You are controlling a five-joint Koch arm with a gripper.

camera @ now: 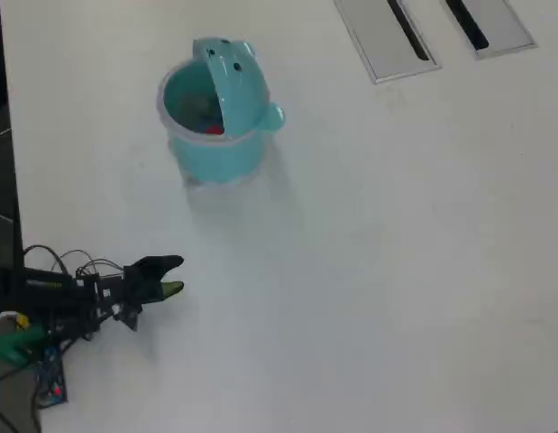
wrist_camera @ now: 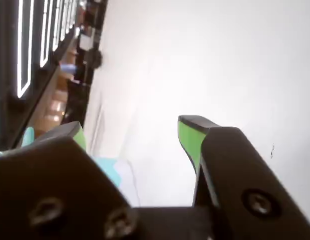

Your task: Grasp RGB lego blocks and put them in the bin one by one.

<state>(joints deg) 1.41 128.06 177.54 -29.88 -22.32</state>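
Overhead view: the gripper (camera: 170,276) sits low at the left edge of the white table (camera: 369,271), jaws spread and holding nothing — the wrist view confirms a clear gap between the green-lined fingers (wrist_camera: 187,137). The bin (camera: 211,113) stands well apart, lid tipped back, mouth clear. Something red (camera: 212,128) and a darker shape lie inside; individual lego blocks cannot be counted. No block shows on the table. Judgement: the sorting looks finished or nearly so — the sound move is to keep the claw clear of the bin and verify the contents before any further reach.
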